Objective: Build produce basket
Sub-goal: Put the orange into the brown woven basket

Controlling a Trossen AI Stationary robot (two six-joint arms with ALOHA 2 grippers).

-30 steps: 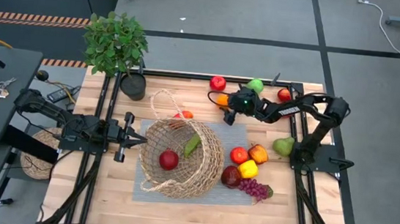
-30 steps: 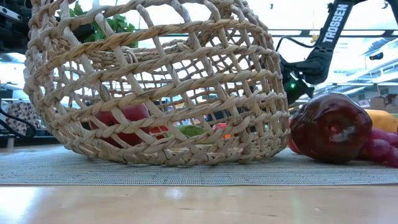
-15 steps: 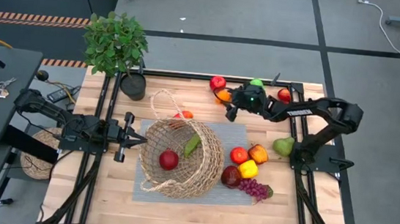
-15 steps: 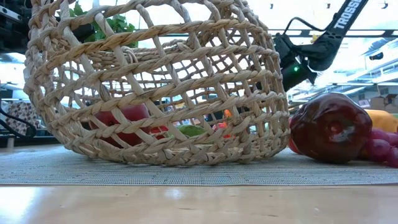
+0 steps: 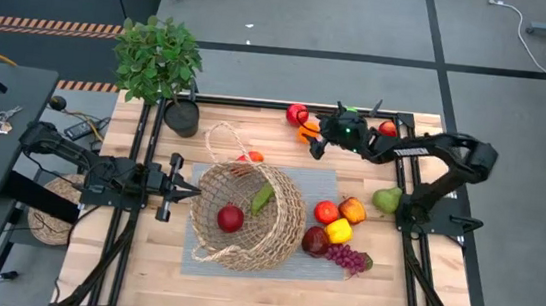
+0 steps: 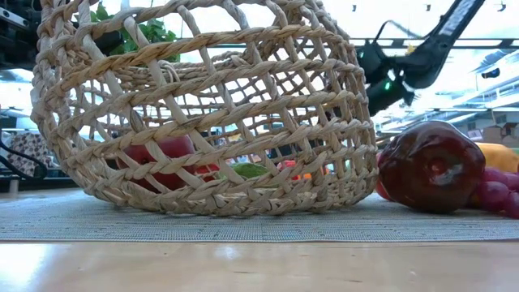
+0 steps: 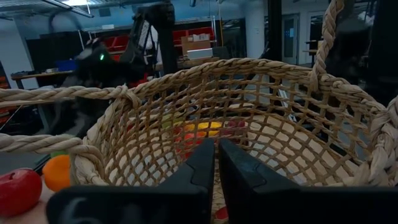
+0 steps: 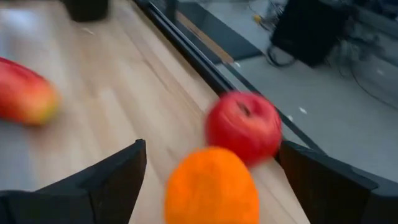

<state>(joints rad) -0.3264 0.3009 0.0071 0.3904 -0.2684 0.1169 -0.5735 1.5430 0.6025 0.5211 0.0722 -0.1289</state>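
Right gripper (image 8: 208,180): jaws wide open, nothing held. Orange (image 8: 211,185) sits dead centre between the fingers, roundish, no long axis. Red apple (image 8: 244,127) just beyond, touching or nearly. Both near table's far edge, well apart from basket (image 5: 247,216). Left gripper (image 7: 216,163): closed, at basket rim, farther from orange.

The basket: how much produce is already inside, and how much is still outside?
Done: the basket holds a red apple and a green piece. In hand: the open right gripper reaches the orange. Left: the fruits beside the basket; the left gripper waits shut.
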